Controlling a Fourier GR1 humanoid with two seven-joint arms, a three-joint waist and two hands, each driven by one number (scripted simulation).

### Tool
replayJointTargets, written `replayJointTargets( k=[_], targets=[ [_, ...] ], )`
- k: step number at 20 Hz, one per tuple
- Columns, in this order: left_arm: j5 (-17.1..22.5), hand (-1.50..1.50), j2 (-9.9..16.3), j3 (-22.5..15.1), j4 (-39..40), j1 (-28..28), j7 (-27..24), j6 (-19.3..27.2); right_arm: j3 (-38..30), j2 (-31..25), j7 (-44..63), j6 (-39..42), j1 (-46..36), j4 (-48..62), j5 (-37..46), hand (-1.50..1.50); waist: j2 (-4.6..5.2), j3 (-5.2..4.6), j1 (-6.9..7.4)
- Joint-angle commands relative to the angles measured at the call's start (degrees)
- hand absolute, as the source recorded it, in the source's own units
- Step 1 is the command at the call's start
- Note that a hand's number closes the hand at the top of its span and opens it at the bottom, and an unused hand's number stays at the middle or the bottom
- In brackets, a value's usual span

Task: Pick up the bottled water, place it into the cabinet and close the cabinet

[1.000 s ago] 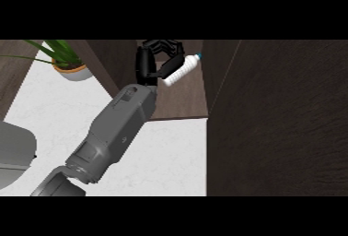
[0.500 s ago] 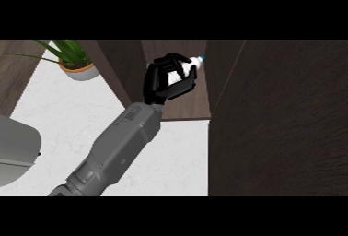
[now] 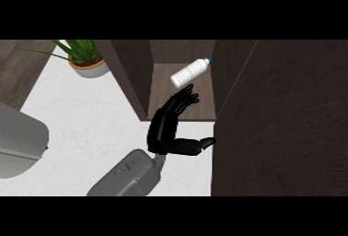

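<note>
Bottled water point(image 3: 189, 73), an opaque white plastic bottle with a small blue cap, lies tilted on the brown shelf inside the dark wood cabinet point(image 3: 133, 73), cap end toward the back right of the compartment, body angled down toward the front. It stands free of any hold. Just in front of it, the one black hand in view point(image 3: 165, 131) reaches in from the lower edge on a grey forearm, its fingers point(image 3: 185, 97) extended and slightly spread, tips close to the bottle's lower end but with a gap between them; which arm this is cannot be told with certainty, though it reads as the left. The thumb juts sideways toward the tall dark cabinet door point(image 3: 282, 120), which stands open along the right of the view.

By the look of it, the bottle is light, ribbed and liable to roll on its round body; any further handling would best take it across the middle of the barrel. With the bottle on the shelf, the placing step looks done, and closing the door remains. A potted green plant point(image 3: 85, 57) sits on the white marbled counter point(image 3: 88, 120) to the left, well apart, with a grey rounded appliance point(image 3: 19, 147) at the left edge.
</note>
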Motion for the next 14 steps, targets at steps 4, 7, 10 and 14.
replayJointTargets(
  k=[4, 7, 10, 14],
  targets=[
    [-2.51, -1.5, 8.54, -5.08, -18.24, 20.01, -2.99, 4.21, 1.66, -0.3, 2.24, -2.12, 1.28, -7.28, 3.94, -1.5, -0.09, 0.02, 1.48],
    [-1.26, -1.5, 14.09, -3.63, -24.09, 24.79, -1.88, 3.6, 2.51, -3.22, 2.76, -1.05, 4.86, -11.52, 5.48, -1.5, -0.11, -0.03, 0.55],
    [0.09, -1.5, 19.2, -3.41, -30.18, 31.56, -4.81, -0.87, 2.54, -7.97, 1.65, 3.14, 1.95, -7.79, 7.79, 1.5, -0.24, -0.06, 1.58],
    [-0.68, -1.5, 23.94, -3.45, -32.62, 35.11, -7.2, -4.24, 2.39, -13.69, 1.76, 7.06, -3.69, -10.29, 12.51, 1.5, -0.46, -0.25, 2.05]
  ],
)
